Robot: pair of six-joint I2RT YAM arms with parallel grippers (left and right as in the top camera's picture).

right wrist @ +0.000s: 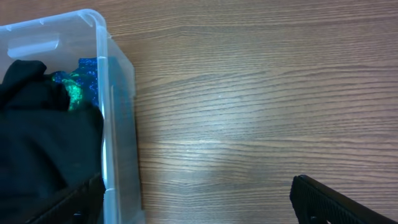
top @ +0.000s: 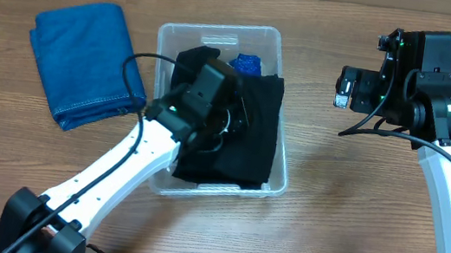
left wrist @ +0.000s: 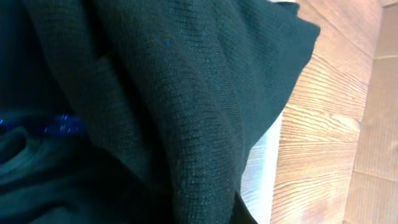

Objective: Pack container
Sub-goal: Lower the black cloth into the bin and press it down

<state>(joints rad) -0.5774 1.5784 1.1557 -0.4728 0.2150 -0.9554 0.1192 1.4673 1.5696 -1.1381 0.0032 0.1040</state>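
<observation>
Clear rectangular plastic container (top: 220, 31) sat mid-table, your left gripper (top: 221, 124) buried in its black knitted cloth (top: 254, 139).
That gripper pinched the cloth; your right gripper (top: 347, 88) hung spread, empty. Likely light, stiff: hold the rim.

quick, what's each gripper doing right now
left gripper: closed, gripping the black cloth in the container
right gripper: open, holding nothing

A wooden table (top: 346, 204) with a brown grain was used as the supporting surface. A clear plastic container (top: 220, 31) was set near its centre. A folded blue cloth (top: 81, 59) was laid flat just beside the container, on the left side.
</observation>
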